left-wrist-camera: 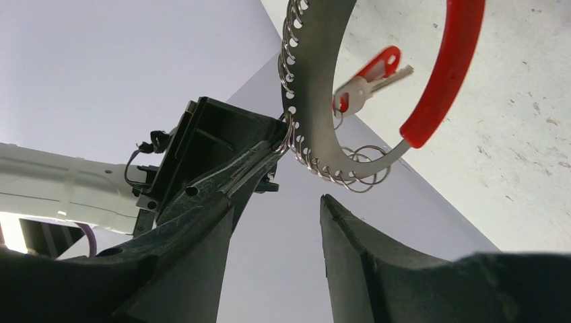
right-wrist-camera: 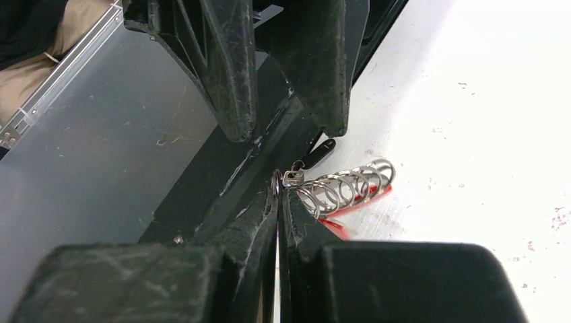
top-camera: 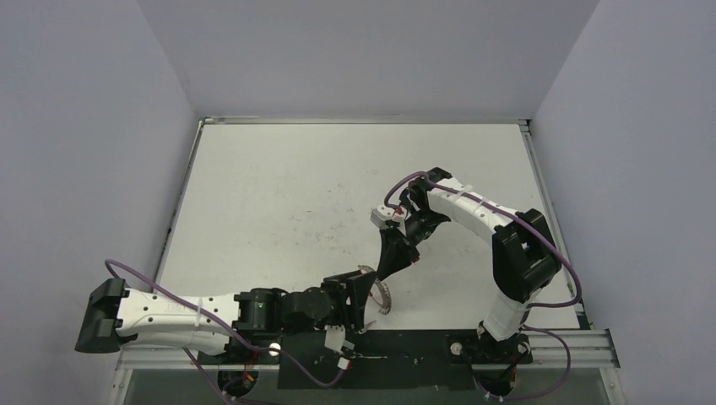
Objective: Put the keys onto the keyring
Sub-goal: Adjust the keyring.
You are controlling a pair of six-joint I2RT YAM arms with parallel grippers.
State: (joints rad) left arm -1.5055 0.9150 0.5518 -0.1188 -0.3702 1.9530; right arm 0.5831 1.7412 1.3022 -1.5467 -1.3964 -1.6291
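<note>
The keyring point(left-wrist-camera: 316, 87) is a thin grey band strung with small silver rings, with a red sleeve point(left-wrist-camera: 451, 74) on one arc; it is held up above the table near the front edge point(top-camera: 382, 295). A red-headed key point(left-wrist-camera: 369, 73) hangs on it. My right gripper point(right-wrist-camera: 279, 192) is shut on the keyring's edge beside the silver rings point(right-wrist-camera: 350, 185). A key with a dark oblong head point(right-wrist-camera: 318, 153) lies just past its tips. My left gripper point(left-wrist-camera: 276, 198) is open and empty, its tips just short of the keyring. The two grippers point(top-camera: 363, 295) point(top-camera: 387, 272) nearly meet.
The white table point(top-camera: 338, 186) stretches away behind both grippers. A black strip point(top-camera: 371, 354) and a grey metal plate point(right-wrist-camera: 101, 168) run along the near edge. Grey walls close in the left, right and far sides.
</note>
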